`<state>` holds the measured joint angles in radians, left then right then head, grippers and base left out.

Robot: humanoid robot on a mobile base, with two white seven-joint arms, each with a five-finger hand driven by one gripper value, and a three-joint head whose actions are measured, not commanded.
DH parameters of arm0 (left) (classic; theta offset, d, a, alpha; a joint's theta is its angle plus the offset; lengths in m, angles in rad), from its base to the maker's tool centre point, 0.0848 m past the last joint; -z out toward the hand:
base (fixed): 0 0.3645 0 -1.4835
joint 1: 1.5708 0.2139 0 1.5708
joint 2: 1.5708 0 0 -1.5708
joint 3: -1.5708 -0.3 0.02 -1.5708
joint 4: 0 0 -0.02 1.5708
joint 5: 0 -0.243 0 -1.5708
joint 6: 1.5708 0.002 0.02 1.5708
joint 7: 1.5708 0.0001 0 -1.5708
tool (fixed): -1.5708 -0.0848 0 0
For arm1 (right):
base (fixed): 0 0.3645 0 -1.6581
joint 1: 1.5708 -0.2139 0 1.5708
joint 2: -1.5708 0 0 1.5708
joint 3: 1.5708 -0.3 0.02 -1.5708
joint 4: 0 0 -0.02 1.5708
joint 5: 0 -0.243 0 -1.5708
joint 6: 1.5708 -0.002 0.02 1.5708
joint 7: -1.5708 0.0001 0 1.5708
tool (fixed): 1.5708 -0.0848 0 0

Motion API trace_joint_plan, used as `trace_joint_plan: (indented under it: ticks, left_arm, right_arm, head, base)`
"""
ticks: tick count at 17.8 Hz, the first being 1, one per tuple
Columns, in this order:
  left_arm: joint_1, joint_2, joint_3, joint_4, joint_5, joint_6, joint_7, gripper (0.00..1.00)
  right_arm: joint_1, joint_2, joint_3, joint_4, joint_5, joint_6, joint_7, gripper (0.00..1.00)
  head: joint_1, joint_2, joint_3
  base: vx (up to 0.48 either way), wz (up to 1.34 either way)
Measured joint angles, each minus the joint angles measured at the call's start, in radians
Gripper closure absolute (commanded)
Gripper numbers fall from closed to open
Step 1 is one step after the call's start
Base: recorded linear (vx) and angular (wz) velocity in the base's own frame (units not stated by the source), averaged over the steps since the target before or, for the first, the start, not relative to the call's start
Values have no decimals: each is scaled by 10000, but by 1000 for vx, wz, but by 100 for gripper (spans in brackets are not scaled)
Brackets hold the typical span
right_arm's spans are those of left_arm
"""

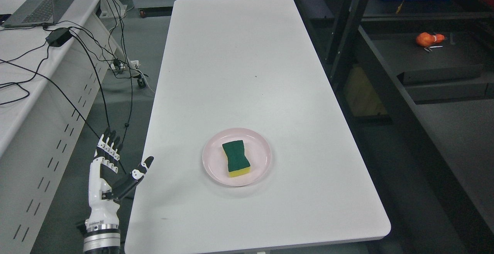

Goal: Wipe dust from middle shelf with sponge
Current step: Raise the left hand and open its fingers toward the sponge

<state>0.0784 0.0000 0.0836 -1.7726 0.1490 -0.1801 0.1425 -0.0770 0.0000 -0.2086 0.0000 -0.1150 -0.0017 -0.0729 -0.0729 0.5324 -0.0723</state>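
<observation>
Sponge (236,158) sits green side up on the pink plate (262,169), near my end of the white table (239,53). From the head cam, my left hand (106,176) hangs beside the table, fingers spread and empty. I'd pinch the sponge's narrow waist.

White table (239,72), grey floor (135,41), dark shelving (424,59) at right

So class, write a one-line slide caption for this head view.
Green-and-yellow sponge lying on a round pink plate on the white table; open left hand beside the table edge.
</observation>
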Motion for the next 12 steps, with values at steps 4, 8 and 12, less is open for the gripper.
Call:
trace_joint_plan:
  ticks: [4, 8, 12]
  left_arm:
    - [-39, 0, -44, -2, 0, 58, -7, 1]
    - [-121, 0, -54, 2, 0, 141, -30, 1]
    - [-455, 96, -10, 81, -105, 143, -747, 1]
  right_arm:
    - [-1, 0, 0, 0, 0, 0, 0, 0]
    - [0, 0, 0, 0, 0, 0, 0, 0]
    - [0, 0, 0, 0, 0, 0, 0, 0]
  head:
    - [0, 0, 0]
    - [0, 0, 0]
    - [0, 0, 0]
  base:
    - [0, 0]
    - [0, 0]
    - [0, 0]
